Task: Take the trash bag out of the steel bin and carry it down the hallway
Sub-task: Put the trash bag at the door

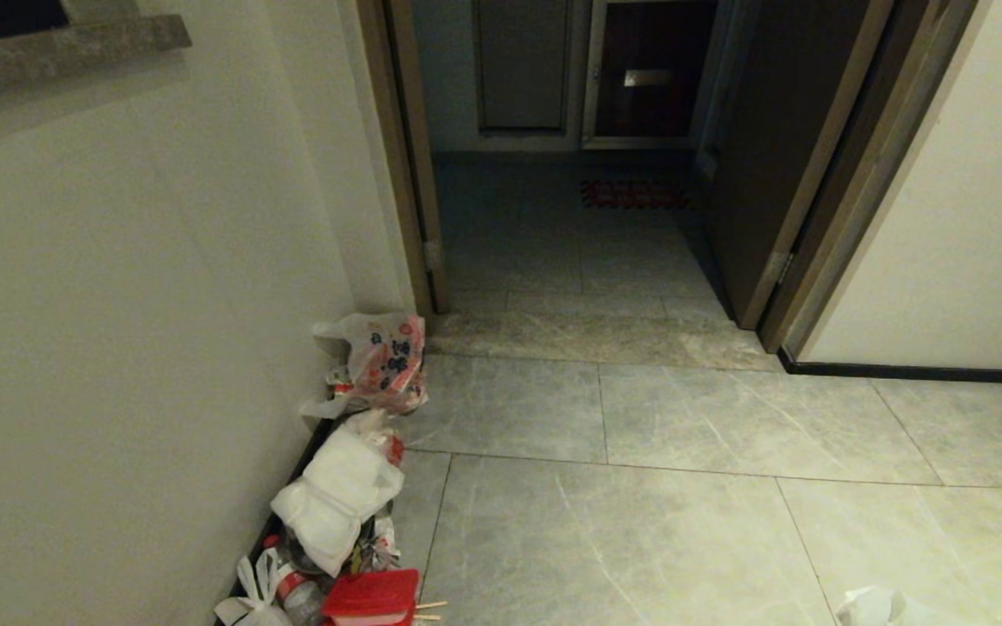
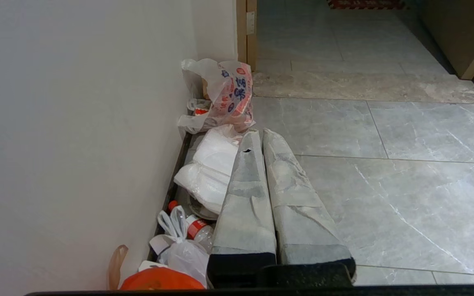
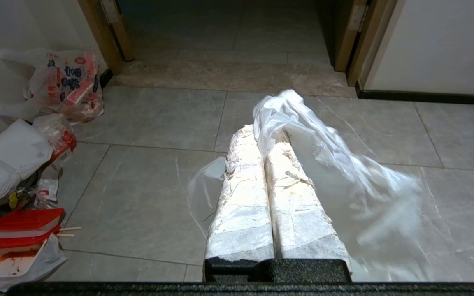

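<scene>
Carrying phase, by the look of it: right gripper (image 3: 270, 135) clenched on the trash bag (image 3: 323, 156), thin translucent plastic pinched between the closed jaws and billowing out over the floor tiles (image 3: 146, 193). Left gripper (image 2: 257, 137) clenched too, on nothing, pointing along the wall. No steel bin in any view, so the lift-out judged done.

Best handling from here: keep that pinch firm, keep the bag clear of the floor, steer straight for the open doorway (image 1: 571, 174) and stay wide of the litter on the left.

Count along the wall: one printed red-and-white bag (image 1: 384, 361) nearest the door frame, one white foam box (image 1: 340, 491), two red-lidded containers (image 3: 21, 226) stacked, at least one bottle with a red label (image 2: 198, 230), one knotted clear bag (image 2: 181, 250). One red doormat (image 1: 636, 193) far down the hallway.
</scene>
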You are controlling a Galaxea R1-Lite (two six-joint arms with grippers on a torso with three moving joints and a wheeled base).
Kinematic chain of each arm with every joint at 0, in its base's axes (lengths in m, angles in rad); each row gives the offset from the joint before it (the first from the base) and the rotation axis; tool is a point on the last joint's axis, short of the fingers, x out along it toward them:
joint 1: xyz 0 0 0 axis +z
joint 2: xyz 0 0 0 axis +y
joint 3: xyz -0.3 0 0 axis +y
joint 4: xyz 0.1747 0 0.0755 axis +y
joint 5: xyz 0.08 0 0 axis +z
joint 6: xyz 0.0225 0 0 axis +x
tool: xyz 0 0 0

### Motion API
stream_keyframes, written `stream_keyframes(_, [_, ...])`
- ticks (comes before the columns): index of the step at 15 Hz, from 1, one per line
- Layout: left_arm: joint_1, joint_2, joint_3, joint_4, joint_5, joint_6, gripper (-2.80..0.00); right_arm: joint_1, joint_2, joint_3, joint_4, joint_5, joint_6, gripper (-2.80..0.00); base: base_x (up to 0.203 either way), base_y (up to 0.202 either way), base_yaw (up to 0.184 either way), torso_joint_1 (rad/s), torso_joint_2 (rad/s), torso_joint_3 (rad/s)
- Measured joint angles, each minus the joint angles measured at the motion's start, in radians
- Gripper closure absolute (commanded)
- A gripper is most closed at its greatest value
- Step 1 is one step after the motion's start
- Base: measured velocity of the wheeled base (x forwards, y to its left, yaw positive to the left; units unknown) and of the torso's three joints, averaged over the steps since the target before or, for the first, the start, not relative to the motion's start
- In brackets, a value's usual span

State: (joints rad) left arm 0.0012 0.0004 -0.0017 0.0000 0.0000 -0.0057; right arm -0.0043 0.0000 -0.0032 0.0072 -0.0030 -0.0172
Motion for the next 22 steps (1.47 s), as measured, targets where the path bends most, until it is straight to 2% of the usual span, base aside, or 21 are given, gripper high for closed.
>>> stream_keyframes(22, [0.0,0.0,0.0,0.0,0.0,0.0,0.0,0.0,0.0,-0.001,0.004,0.001,0.0,0.0,0.0,0.0,0.0,0.0,0.0,0.0])
